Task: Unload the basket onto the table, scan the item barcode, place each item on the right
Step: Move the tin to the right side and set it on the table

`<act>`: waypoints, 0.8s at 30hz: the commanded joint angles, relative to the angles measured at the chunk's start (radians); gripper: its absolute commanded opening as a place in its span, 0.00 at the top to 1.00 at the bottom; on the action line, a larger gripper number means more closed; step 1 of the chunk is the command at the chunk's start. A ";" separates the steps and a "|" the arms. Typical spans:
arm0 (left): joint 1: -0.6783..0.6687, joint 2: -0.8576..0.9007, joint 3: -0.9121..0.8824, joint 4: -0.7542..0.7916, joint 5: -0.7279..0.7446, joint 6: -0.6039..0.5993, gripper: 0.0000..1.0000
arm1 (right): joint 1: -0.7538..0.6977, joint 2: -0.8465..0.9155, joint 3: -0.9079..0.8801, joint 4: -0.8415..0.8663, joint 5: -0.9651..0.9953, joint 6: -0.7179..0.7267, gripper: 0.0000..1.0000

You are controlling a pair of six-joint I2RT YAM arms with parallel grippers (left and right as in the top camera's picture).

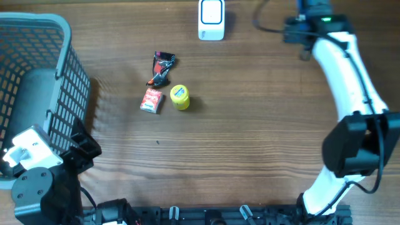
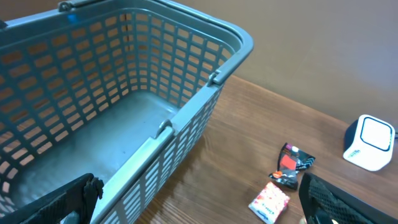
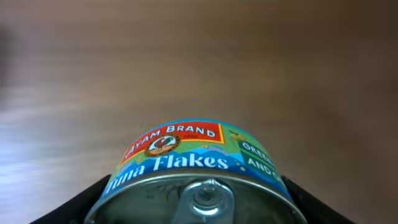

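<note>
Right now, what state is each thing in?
right claw: closed on tuna can.
tuna can: gripped, lid sealed.
left claw: open, empty.
basket: upright, nothing seen inside.
scanner: standing upright.
red packet: lying flat.
black packet: lying, crumpled.
yellow container: lying loose.

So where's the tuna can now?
Right wrist view: the tuna can is held in the right gripper, at the far side of the table, right of the white scanner.

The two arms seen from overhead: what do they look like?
The right arm is a smooth white tube between chunky black joints, with a small green light and a black cable near its far end. The left arm is mostly black, with a white block on top.
</note>
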 commanded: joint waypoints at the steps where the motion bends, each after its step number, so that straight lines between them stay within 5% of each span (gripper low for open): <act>1: -0.005 0.002 -0.003 0.004 0.035 -0.006 0.00 | -0.164 -0.002 0.000 -0.048 0.013 0.070 0.46; 11: -0.005 0.002 -0.003 0.003 0.035 -0.005 0.00 | -0.628 0.066 -0.174 0.089 -0.304 0.150 0.49; 24: -0.005 0.002 -0.003 -0.007 0.035 -0.005 0.00 | -0.642 0.216 -0.221 0.171 -0.156 0.161 0.38</act>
